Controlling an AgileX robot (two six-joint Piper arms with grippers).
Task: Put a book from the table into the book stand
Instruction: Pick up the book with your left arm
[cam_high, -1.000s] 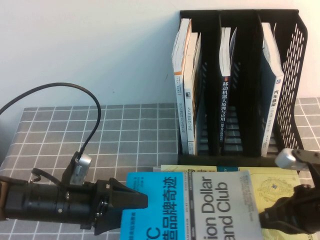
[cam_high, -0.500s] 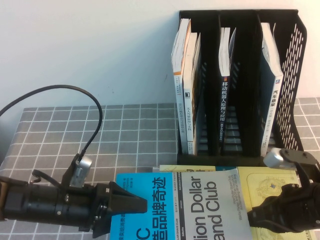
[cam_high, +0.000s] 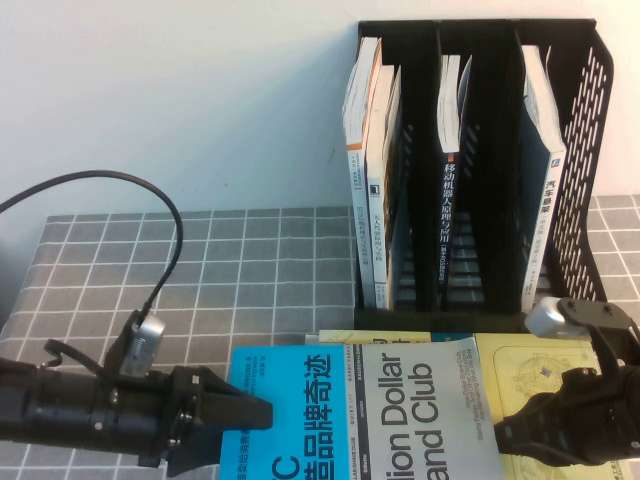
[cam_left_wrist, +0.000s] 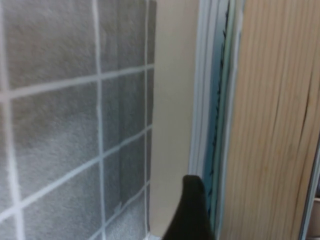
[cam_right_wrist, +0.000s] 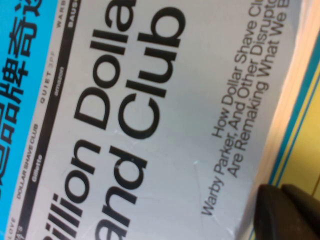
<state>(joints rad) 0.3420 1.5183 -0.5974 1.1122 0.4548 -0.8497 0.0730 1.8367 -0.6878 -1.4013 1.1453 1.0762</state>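
Note:
The book (cam_high: 400, 410), cyan and pale grey, lies flat at the table's (cam_high: 250, 260) front edge on top of a yellow-green book (cam_high: 545, 372). My left gripper (cam_high: 262, 412) points at the book's cyan left edge, low over the cloth. My right gripper (cam_high: 505, 437) is shut, with its tips against the book's right edge over the yellow-green book. The right wrist view shows the grey cover (cam_right_wrist: 150, 125) with the shut tips (cam_right_wrist: 287, 212) beside its page edge. The black book stand (cam_high: 590, 150) stands upright behind the book.
Upright books fill part of each compartment: white ones on the left (cam_high: 370, 180), a dark blue one in the middle (cam_high: 450, 200), a white one on the right (cam_high: 545, 170). Grid cloth (cam_left_wrist: 60, 125) stretches to the left. A black cable (cam_high: 150, 200) loops over my left arm.
The book and my right gripper shifted left about a second ago and have since stayed still. My left arm has drawn back down and to the left.

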